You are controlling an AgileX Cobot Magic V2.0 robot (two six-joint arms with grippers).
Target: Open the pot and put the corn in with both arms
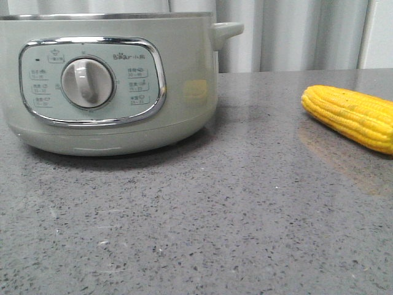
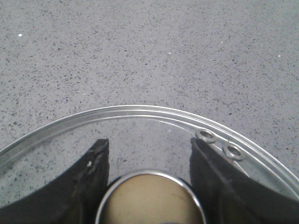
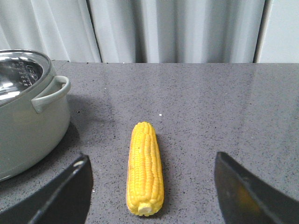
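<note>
The pale grey-green pot (image 1: 184, 80) stands at the left of the table in the front view, its dial panel facing me. In the right wrist view the pot (image 3: 28, 126) is uncovered and its steel inside shows. The yellow corn (image 1: 353, 114) lies on the table at the right. My left gripper (image 2: 149, 142) is shut on the brown knob (image 2: 149, 200) of the glass lid (image 2: 140, 123) and holds it over bare table. My right gripper (image 3: 150, 158) is open, its fingers well apart on either side of the corn (image 3: 145, 168), not touching it. Neither gripper shows in the front view.
The grey speckled table (image 1: 202, 221) runs back to pale curtains (image 1: 295, 34). The pot's side handle (image 3: 49, 95) sticks out toward the corn, with a strip of table between them.
</note>
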